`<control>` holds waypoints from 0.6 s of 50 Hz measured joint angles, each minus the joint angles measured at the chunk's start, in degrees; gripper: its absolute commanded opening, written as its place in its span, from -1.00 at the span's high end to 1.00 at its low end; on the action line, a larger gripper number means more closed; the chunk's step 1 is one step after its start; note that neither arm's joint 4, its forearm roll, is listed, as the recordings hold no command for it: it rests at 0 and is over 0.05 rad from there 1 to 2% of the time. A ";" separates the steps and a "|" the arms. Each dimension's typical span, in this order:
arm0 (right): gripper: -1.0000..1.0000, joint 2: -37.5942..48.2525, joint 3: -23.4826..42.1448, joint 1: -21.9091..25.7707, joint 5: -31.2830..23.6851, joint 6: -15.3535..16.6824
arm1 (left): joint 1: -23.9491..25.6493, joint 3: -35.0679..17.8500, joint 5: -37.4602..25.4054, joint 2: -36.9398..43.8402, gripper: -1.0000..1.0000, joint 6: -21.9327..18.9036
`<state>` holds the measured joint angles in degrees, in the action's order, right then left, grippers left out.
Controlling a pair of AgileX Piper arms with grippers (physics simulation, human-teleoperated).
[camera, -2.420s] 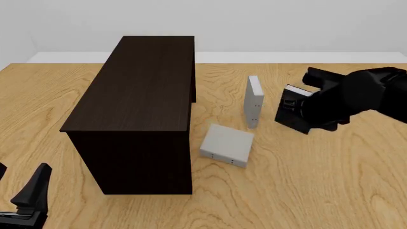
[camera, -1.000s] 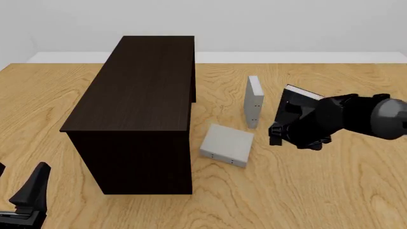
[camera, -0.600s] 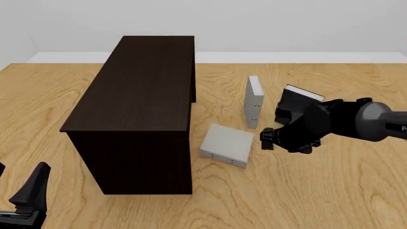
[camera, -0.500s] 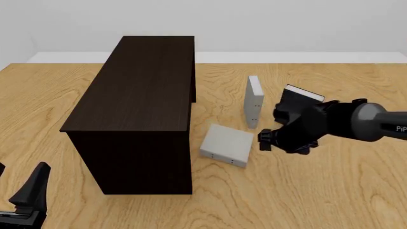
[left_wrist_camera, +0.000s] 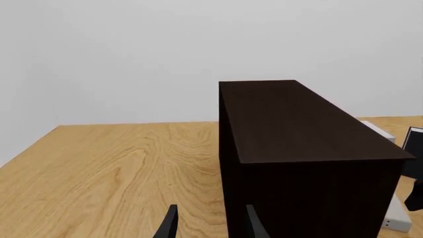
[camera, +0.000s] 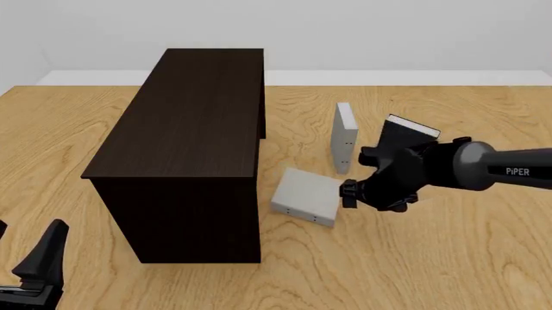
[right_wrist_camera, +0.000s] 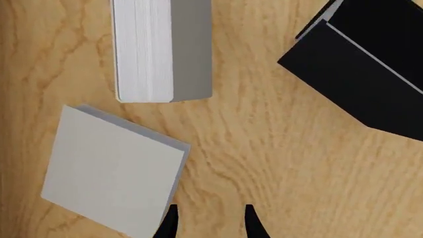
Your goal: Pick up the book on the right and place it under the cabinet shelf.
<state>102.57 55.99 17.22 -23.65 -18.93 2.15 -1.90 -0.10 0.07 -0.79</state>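
Here, right gripper (camera: 348, 194) hangs at the book's edge.
Its jaws stand partly apart, empty, one fingertip (right_wrist_camera: 170, 221) over the rim of the book (camera: 308, 196), which lies flat on the table (camera: 448, 258) just beside the cabinet shelf (camera: 185, 129). A second grey book (camera: 343, 137) stands on edge beyond; a black book (camera: 405, 132) lies behind the arm. The left gripper (left_wrist_camera: 208, 225) is parted, holding nothing.

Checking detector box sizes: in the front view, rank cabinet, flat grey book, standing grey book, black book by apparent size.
1. cabinet shelf, far the largest.
2. flat grey book.
3. standing grey book, seen edge-on, so it looks narrower.
Black book: partly hidden behind the right arm, so unranked.
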 measured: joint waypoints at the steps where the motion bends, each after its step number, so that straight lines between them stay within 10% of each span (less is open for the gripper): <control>1: -1.00 0.19 0.07 0.07 0.07 -0.03 | 0.04 -0.01 -0.02 0.00 -1.00 0.00; 30: -1.00 3.12 1.89 2.35 -0.52 -5.14 | 0.28 -0.02 -0.13 0.00 -1.00 0.03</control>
<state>105.69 57.88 19.57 -24.17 -24.07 2.43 -1.93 -0.23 0.07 -0.75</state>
